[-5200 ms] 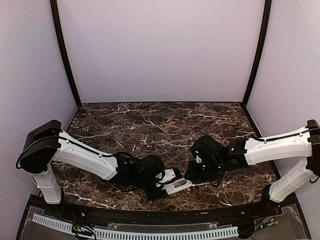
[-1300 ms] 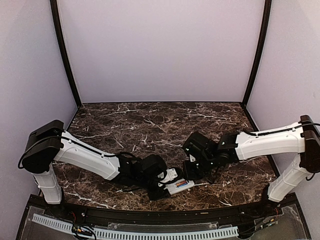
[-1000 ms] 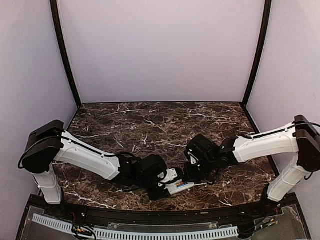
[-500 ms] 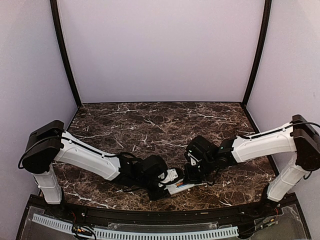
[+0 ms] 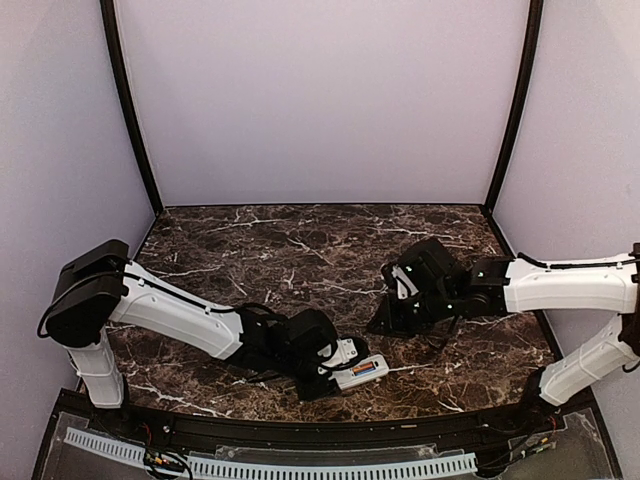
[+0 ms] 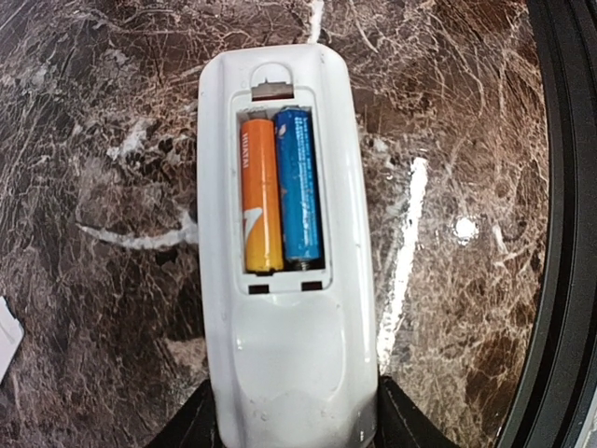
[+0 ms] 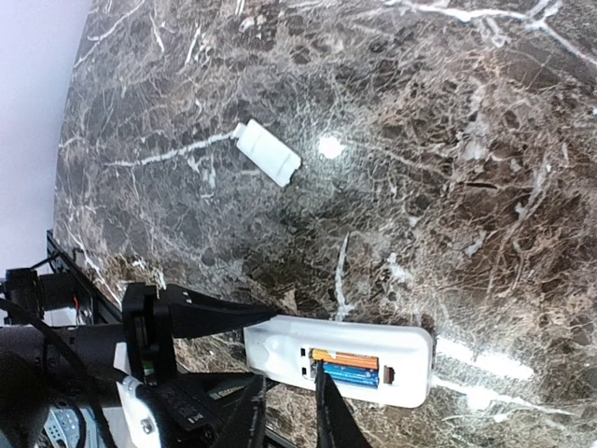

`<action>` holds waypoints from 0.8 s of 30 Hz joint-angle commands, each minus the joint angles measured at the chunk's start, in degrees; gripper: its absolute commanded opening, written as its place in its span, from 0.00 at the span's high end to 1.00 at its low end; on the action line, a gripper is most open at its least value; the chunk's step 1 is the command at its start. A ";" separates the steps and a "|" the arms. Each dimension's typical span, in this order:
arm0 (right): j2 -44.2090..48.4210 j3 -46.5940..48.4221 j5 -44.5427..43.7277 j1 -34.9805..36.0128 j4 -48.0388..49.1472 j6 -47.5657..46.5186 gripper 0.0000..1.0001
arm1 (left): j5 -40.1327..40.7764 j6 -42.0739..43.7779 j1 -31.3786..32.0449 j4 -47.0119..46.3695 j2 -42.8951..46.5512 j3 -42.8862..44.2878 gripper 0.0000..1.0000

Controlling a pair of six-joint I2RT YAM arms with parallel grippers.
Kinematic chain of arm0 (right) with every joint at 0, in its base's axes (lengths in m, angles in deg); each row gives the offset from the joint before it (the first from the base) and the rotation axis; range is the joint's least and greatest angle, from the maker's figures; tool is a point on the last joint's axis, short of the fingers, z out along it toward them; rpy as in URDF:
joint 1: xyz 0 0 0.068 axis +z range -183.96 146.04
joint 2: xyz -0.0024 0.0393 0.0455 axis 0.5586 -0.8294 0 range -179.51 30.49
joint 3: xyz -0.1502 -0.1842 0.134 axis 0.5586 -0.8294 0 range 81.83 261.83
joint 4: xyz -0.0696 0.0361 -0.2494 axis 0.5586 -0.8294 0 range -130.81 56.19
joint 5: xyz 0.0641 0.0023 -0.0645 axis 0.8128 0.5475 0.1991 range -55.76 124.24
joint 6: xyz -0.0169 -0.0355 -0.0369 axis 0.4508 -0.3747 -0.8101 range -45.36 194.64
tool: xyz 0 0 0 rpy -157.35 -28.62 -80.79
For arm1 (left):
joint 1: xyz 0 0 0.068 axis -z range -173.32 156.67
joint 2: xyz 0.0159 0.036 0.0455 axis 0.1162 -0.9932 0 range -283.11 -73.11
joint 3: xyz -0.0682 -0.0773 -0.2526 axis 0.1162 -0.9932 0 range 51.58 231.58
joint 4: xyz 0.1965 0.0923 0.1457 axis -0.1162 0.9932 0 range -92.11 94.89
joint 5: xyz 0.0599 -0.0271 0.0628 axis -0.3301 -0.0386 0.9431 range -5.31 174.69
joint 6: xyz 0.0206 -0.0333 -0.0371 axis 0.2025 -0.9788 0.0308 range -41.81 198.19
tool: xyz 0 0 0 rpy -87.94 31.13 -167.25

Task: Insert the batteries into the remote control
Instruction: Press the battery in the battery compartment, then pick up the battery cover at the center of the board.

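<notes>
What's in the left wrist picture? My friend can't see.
A white remote control lies back-up on a marble table, its open back holding an orange battery and a blue battery side by side. The left gripper clamps its near end.

The surface looks like polished dark marble, glossy with bright glints. The remote is smooth white plastic; its batteries wear shiny printed wraps.

I am counting one remote control, two batteries sitting in it, one orange cell and one blue cell, one small white plastic piece lying apart, and two arms reaching in, a left arm and a right arm.
</notes>
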 commanded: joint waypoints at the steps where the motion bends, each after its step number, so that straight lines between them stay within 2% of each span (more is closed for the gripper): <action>1: 1.77 -0.06 -2.32 -1.67 -0.14 -2.10 0.77 | -3.63 2.67 0.06 10.79 -1.58 -1.17 0.40; 4: 2.21 1.23 -3.09 -1.99 -1.10 -3.73 0.68 | -3.29 4.04 -0.10 12.60 0.28 0.47 0.35; 9: 3.45 2.52 -4.29 -2.93 -1.96 -5.21 0.50 | -3.91 4.86 -1.88 15.47 5.01 3.89 0.33; 15: 5.34 4.41 -6.16 -4.20 -4.08 -6.80 0.31 | -8.98 0.62 -8.01 14.64 12.62 4.89 0.31; 19: 6.27 6.38 -6.79 -5.28 -6.66 -8.35 0.30 | -9.35 -6.12 -15.24 13.15 18.81 3.77 0.29; 24: 3.75 10.09 -7.94 -5.87 -7.21 -14.62 0.30 | -4.52 -11.10 -22.29 12.23 24.33 1.53 0.28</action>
